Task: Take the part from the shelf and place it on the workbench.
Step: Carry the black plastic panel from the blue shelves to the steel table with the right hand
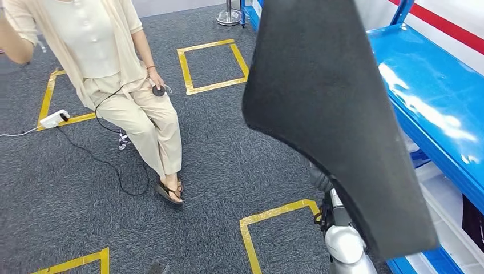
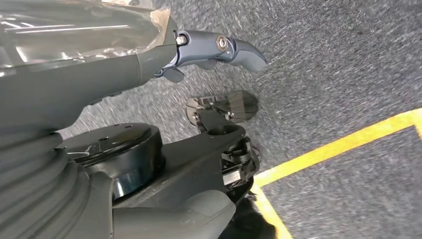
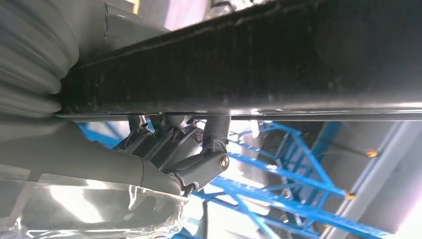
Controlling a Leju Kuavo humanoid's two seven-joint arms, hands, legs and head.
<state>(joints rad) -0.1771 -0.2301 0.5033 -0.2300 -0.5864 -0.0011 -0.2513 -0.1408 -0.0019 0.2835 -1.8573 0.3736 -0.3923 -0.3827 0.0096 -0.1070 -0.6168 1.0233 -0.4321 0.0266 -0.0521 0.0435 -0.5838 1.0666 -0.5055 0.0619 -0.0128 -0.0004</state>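
Note:
The part (image 1: 331, 103) is a large flat panel with a dark felt face, held up in front of me and slanting down to the right. It hides much of the blue shelf (image 1: 434, 97) beside it. My right arm (image 1: 344, 242) rises under its lower end. In the right wrist view my right hand (image 3: 184, 149) grips the part's edge (image 3: 249, 64), its fingers pressed up against the shiny underside. My left hand (image 2: 214, 50) hangs over the grey carpet with its fingers held out and nothing in them.
A person (image 1: 114, 57) sits at the left on a stool, holding a small black device with a cable. A white power strip (image 1: 54, 119) and cord lie on the carpet. Yellow tape squares (image 1: 214, 65) mark the floor. The blue shelf runs along the right.

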